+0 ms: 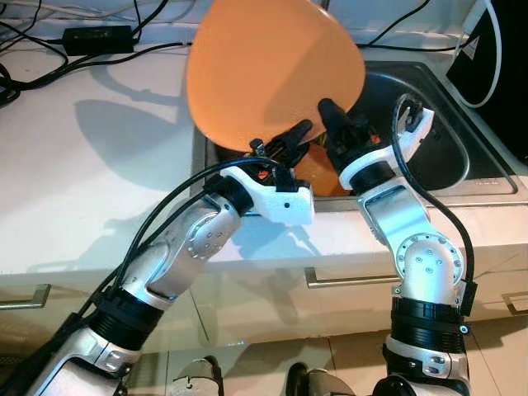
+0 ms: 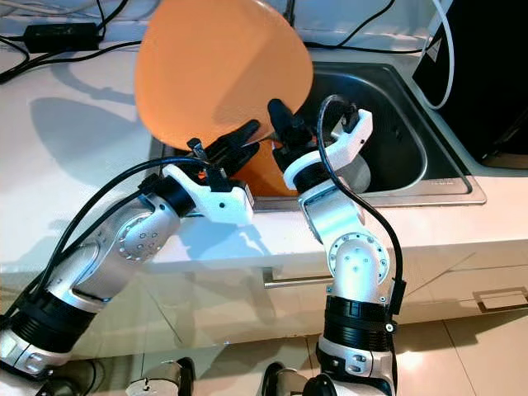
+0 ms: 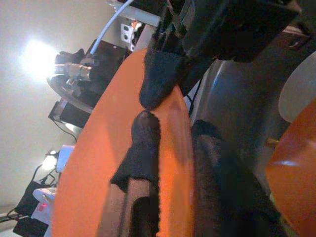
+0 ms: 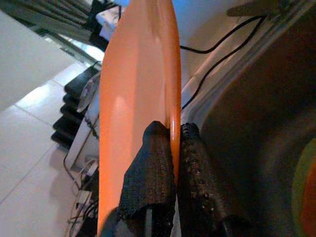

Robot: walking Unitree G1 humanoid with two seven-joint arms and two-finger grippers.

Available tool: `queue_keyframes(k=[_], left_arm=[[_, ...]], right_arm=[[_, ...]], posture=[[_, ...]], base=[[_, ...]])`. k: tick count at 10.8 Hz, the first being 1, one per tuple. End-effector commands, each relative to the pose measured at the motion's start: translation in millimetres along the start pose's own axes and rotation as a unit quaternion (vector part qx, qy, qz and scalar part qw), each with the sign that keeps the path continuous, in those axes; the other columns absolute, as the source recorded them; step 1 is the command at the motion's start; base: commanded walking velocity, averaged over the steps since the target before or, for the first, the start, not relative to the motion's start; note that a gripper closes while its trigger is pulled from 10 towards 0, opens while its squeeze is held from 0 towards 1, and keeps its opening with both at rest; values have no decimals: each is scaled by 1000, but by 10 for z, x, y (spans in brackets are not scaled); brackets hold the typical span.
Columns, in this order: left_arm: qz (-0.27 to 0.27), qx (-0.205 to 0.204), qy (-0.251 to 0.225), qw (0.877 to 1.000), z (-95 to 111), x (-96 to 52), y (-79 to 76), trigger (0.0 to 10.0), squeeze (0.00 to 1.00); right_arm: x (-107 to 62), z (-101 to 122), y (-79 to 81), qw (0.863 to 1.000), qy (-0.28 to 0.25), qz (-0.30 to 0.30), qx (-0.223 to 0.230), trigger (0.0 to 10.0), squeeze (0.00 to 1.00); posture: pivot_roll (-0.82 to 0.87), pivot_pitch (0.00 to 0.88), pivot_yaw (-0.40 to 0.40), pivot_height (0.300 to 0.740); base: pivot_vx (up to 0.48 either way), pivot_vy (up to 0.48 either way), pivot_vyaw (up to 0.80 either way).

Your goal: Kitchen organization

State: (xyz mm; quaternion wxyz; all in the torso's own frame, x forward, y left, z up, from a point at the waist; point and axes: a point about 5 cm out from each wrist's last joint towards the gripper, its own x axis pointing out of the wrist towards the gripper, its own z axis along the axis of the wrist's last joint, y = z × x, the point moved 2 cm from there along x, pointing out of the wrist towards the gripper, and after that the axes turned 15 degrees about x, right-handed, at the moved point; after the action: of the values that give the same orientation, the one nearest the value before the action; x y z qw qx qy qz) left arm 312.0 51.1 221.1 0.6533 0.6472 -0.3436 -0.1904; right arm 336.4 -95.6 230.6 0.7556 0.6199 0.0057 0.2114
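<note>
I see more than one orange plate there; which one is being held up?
The big orange plate raised over the sink, pinched at its rim by both the left claw and right claw. The other orange dish sits down in the basin.

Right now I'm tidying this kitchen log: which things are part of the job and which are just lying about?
In the job: large round orange plastic plate, held by left gripper and right gripper; stainless steel sink.

Lying about: black power adapter; black cables; white countertop.

Your orange plate [image 1: 272, 70] is cut off at twelve o'clock by the picture's edge and hides much of the sink [image 1: 462, 140]. Behind it, a second orange dish [image 1: 318, 177] shows only partly, its shape unclear.
</note>
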Motion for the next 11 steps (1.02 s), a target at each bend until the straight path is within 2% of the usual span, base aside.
queue_keyframes(k=[1, 2, 4, 6, 7, 8, 9, 11], left_arm=[[31, -5, -3, 1000, 6, -6, 138, 10000, 1000], [25, -22, 5, 999, -9, -10, 106, 10000, 0], [9, -73, 16, 997, -14, -30, 10, 10000, 0], [15, -173, 52, 983, -84, -56, -39, 10000, 0], [-14, -285, 79, 955, -135, -69, -129, 10000, 0], [-33, -353, 88, 931, -138, -73, -157, 10000, 0], [-80, -413, 103, 901, -136, -105, -256, 10000, 0], [-94, -446, 140, 879, -190, -165, -310, 10000, 0]], right_arm=[[-8, 118, -41, 999, -36, -13, 8, 0, 0], [-8, 249, -133, 996, -74, -45, 2, 0, 0], [-48, 436, -301, 987, -128, -95, -4, 0, 0], [-90, 594, -365, 979, -165, -116, -19, 0, 0], [-92, 650, -388, 976, -176, -123, -32, 0, 0], [-92, 671, -393, 975, -179, -123, -41, 0, 0], [-83, 676, -403, 975, -178, -124, -49, 0, 0], [-58, 674, -415, 975, -174, -126, -61, 0, 0]], posture=[[102, 108, -85, 740], [101, 108, -85, 740], [104, 110, -87, 740], [101, 108, -84, 740], [102, 107, -85, 740], [104, 108, -87, 740], [105, 109, -88, 740], [106, 107, -88, 740]], base=[[0, 0, 0], [0, 0, 0], [0, 0, 0], [0, 0, 0], [0, 0, 0], [0, 0, 0], [0, 0, 0], [0, 0, 0]])
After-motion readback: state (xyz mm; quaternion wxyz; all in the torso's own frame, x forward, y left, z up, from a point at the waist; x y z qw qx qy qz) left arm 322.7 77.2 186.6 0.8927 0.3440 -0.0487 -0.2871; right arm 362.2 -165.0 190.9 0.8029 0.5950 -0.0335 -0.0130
